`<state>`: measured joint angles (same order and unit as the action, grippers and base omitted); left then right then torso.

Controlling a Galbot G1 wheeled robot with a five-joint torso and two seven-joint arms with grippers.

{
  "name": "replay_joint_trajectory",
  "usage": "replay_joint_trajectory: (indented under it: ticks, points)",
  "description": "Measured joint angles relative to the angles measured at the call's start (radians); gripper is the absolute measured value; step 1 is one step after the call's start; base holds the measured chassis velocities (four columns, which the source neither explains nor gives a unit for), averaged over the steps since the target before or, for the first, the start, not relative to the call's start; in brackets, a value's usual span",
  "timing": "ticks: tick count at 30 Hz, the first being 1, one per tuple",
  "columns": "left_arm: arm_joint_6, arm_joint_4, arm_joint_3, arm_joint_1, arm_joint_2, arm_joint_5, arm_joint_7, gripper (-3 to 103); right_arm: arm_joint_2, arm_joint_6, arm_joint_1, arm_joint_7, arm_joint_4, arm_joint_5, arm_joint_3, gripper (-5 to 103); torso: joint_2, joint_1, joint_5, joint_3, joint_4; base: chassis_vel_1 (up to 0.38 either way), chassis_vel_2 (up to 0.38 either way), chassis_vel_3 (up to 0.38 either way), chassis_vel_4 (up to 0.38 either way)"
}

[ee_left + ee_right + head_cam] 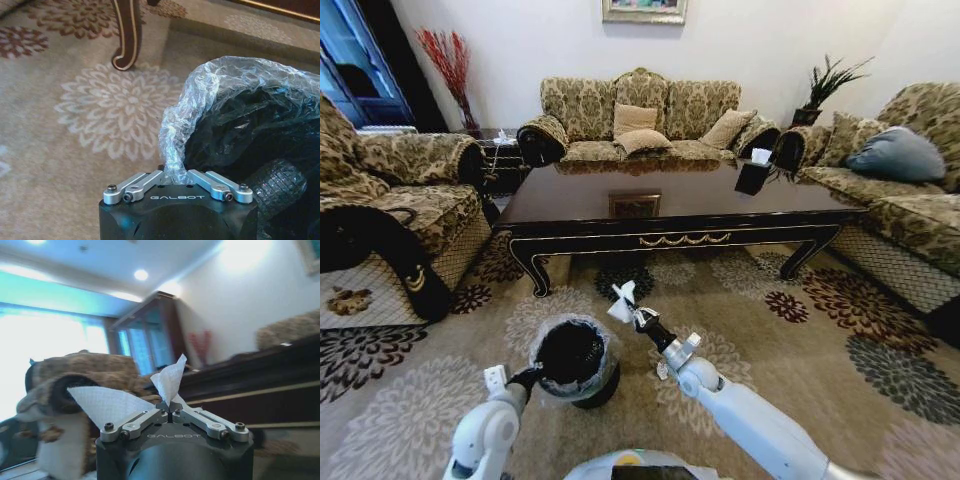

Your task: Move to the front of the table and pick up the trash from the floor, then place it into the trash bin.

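Note:
The trash [622, 303], a crumpled white paper, is held up in the air just right of the trash bin [572, 358], with my right gripper [638, 316] shut on it. In the right wrist view the paper [109, 403] sticks out of the shut right gripper [170, 413] in two points. The black bin with its grey liner stands on the carpet in front of the table [670, 205]. My left gripper [527, 379] is at the bin's left rim. In the left wrist view the left gripper [175, 176] is shut on the liner [200, 95] at the rim.
Patterned sofas stand to the left [400, 210], behind [640, 115] and to the right [890, 190] of the table. A black tissue box [753, 176] sits on the tabletop. A curved table leg [127, 35] stands close beyond the bin. Open carpet lies to the right.

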<state>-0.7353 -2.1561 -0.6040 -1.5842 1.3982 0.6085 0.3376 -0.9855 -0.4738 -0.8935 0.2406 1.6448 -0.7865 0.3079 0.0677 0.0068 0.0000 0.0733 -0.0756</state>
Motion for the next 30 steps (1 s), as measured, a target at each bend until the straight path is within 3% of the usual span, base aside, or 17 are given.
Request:
replay_joint_trajectory:
  ticks: [12, 21, 23, 25, 28, 30]
  points:
    - [0.000, 0.035, 0.049, 0.029, 0.020, -0.005, 0.000, 2, -0.011, -0.056, 0.107, 0.044, -0.032, 0.089, 0.165, 0, 0.000, 0.000, -0.0001, 0.000, 0.0001, 0.000, 0.000, 0.000, 0.000]
    - [0.000, 0.026, 0.060, 0.037, 0.034, 0.000, -0.004, 2, -0.028, -0.073, 0.091, 0.037, -0.086, 0.168, 0.190, -3, 0.000, 0.000, 0.0001, 0.000, 0.0000, 0.000, 0.000, 0.000, 0.000]
    - [0.000, 0.024, 0.059, 0.035, 0.034, 0.001, -0.005, 2, -0.026, -0.075, 0.083, 0.032, -0.090, 0.177, 0.187, 1, 0.000, 0.000, 0.0001, 0.000, 0.0000, 0.000, 0.000, 0.000, 0.000]
    - [0.000, 0.022, 0.055, 0.033, 0.033, 0.001, -0.006, 2, -0.020, -0.077, 0.069, 0.028, -0.091, 0.185, 0.177, 12, 0.000, 0.000, 0.0000, 0.000, -0.0001, 0.000, 0.000, 0.000, 0.000]
    - [0.000, 0.022, 0.050, 0.031, 0.031, 0.001, -0.006, 2, -0.013, -0.080, 0.056, 0.026, -0.091, 0.191, 0.165, 17, 0.000, 0.000, 0.0000, 0.000, 0.0000, 0.000, 0.000, 0.000, 0.000]
    - [0.000, 0.021, 0.047, 0.030, 0.030, 0.001, -0.006, 2, -0.006, -0.082, 0.046, 0.026, -0.085, 0.195, 0.157, 28, 0.000, 0.000, 0.0000, 0.000, 0.0000, 0.000, 0.000, 0.000, 0.000]
